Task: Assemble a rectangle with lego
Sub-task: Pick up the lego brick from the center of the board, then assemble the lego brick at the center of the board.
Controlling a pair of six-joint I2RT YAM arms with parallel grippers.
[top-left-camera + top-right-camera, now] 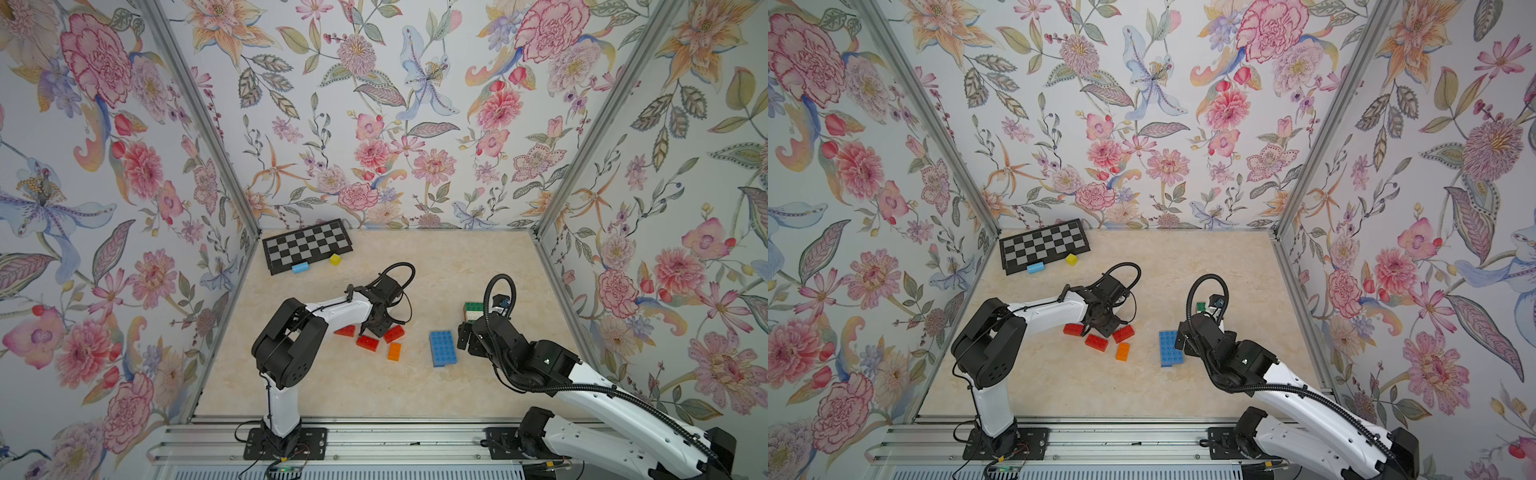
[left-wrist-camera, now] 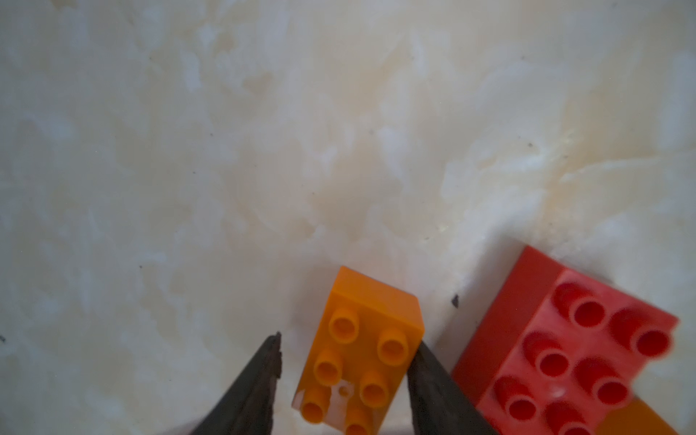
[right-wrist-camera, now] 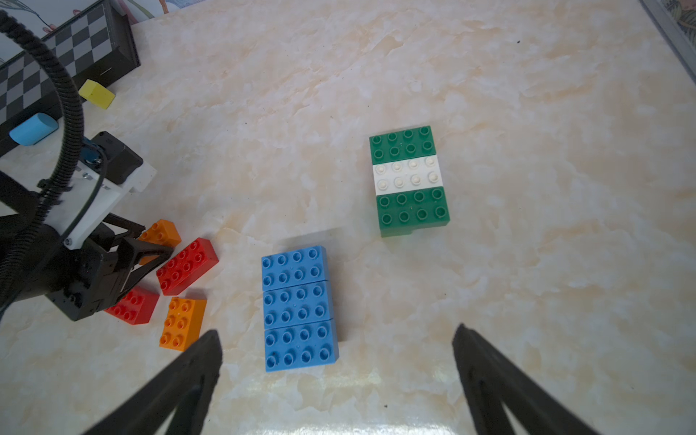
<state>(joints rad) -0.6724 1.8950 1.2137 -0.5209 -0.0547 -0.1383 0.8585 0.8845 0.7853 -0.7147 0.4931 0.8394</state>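
1. The left gripper [image 2: 348, 341] is positioned low over a small cluster of lego on the marbled table [image 1: 374, 390]. An orange brick [image 2: 361, 350] is straddled by its fingers.
2. One finger [image 2: 433, 384] is set against a long side of the orange brick. The other finger [image 2: 260, 384] is parted from the opposite side by a narrow gap. The jaws stand close about the brick, but whether it is firmly grasped cannot be told.
3. The orange brick is seen studs up on the table, its far end reaching out past the fingertips.
4. A red brick [image 2: 565, 357] is found just beside the outer face of the touching finger. In a top view, a second orange brick [image 1: 394, 351] is seen near the gripper. The straddled brick is hidden there by the gripper body.
5. The right gripper [image 3: 338, 330] is spread wide, and nothing is held in it.
6. A blue block [image 3: 297, 309], made of three bricks joined side by side, is framed between the right fingers. It lies nearer one finger and is touched by neither.
7. A green and white block [image 3: 408, 180] is placed farther out on the table, apart from the blue block and well clear of both grippers.
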